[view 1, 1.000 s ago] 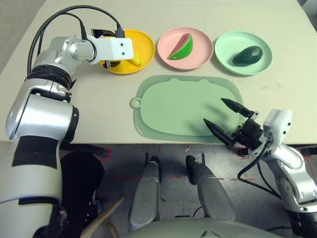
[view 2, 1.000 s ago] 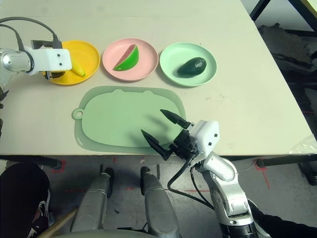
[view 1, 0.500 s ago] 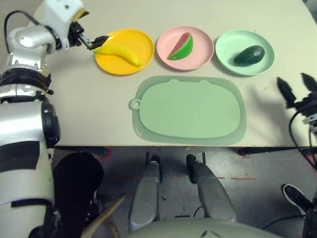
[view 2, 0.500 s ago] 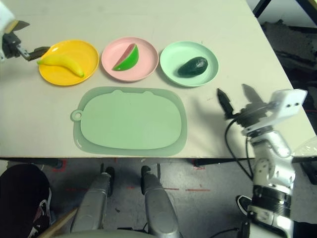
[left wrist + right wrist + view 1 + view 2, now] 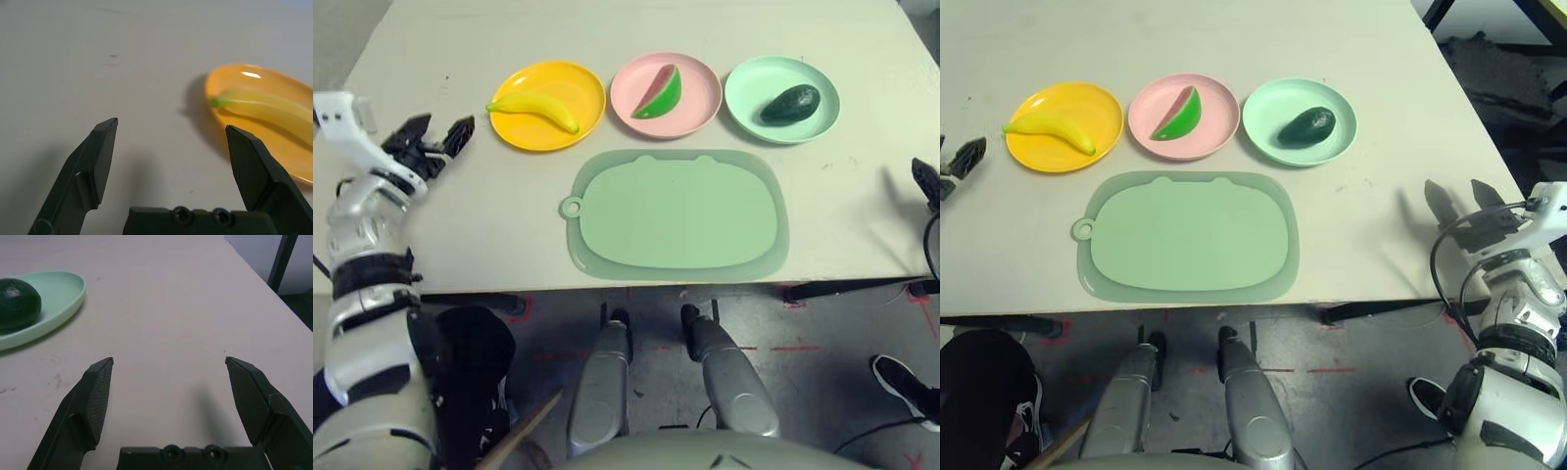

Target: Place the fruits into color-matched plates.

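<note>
Yellow banana [image 5: 536, 106] rests on the orange plate [image 5: 589, 122]; left pincer [image 5: 171, 122] and right pincer [image 5: 169, 358] gape wide, both empty.

Toy fruits, three, each on a round shallow plate.
Banana [image 5: 536, 107], curved, yellow, on yellow-orange plate [image 5: 570, 135], stem end over rim; watermelon wedge [image 5: 661, 95], red flesh, green rind, tilted on pink plate [image 5: 695, 115]; avocado [image 5: 791, 105], oval, dark green, lying on mint green plate [image 5: 750, 82]; plates in a row, apart.
</note>
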Available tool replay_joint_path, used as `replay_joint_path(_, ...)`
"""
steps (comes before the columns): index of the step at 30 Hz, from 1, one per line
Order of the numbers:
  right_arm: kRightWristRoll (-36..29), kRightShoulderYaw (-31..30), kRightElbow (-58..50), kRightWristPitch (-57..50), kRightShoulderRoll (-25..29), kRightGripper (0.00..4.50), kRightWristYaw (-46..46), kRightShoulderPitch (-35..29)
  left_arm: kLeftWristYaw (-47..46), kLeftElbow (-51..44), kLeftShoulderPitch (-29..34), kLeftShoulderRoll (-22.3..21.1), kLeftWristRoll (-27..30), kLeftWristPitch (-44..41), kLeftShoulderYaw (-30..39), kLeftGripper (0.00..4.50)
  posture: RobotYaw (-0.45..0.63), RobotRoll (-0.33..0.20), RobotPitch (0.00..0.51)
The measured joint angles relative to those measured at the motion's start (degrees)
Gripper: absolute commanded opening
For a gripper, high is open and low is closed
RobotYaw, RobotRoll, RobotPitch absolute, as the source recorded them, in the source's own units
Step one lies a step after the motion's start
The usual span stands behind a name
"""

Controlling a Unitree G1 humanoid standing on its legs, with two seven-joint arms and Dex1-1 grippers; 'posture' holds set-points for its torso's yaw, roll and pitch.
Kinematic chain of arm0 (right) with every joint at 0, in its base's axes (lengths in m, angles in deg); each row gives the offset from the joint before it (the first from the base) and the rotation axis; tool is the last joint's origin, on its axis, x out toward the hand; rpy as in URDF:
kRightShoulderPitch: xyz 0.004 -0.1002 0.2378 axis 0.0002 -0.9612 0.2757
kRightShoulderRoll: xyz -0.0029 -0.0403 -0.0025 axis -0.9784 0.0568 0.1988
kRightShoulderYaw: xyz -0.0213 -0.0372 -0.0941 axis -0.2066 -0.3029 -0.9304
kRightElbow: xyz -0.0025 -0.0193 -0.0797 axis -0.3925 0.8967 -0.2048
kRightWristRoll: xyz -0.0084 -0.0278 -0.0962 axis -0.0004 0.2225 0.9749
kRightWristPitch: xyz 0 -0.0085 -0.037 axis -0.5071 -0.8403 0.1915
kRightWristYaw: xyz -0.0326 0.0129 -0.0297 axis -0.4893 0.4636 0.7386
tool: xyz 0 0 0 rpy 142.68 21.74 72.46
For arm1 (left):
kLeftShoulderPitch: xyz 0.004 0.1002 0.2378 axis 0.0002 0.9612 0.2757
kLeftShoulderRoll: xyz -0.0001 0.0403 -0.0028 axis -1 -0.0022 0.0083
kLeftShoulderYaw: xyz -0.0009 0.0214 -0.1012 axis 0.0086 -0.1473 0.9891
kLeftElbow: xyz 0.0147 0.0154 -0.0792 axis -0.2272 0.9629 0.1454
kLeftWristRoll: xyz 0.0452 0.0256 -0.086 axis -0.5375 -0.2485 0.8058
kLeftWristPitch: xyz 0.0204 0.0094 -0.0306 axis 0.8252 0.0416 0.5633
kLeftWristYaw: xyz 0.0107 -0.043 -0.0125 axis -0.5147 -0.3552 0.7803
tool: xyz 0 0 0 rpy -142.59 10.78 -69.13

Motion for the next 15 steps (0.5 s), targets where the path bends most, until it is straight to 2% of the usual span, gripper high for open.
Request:
replay_joint_path(6,0.0,0.9,1.7,1.2,0.4,4.5,-1.9,-0.2,-4.1,-9.4,8.0,2.9,1.5,-3.3,0.5,4.49,-0.1,0.0,0.376)
replay_joint_path(15,0.2,0.9,2.0,2.6,0.3,4.5,-2.8,-0.5,-5.0,-12.1,8.3,4.4,1.5,-4.0,-2.1,4.49,-0.12,0.0,0.36)
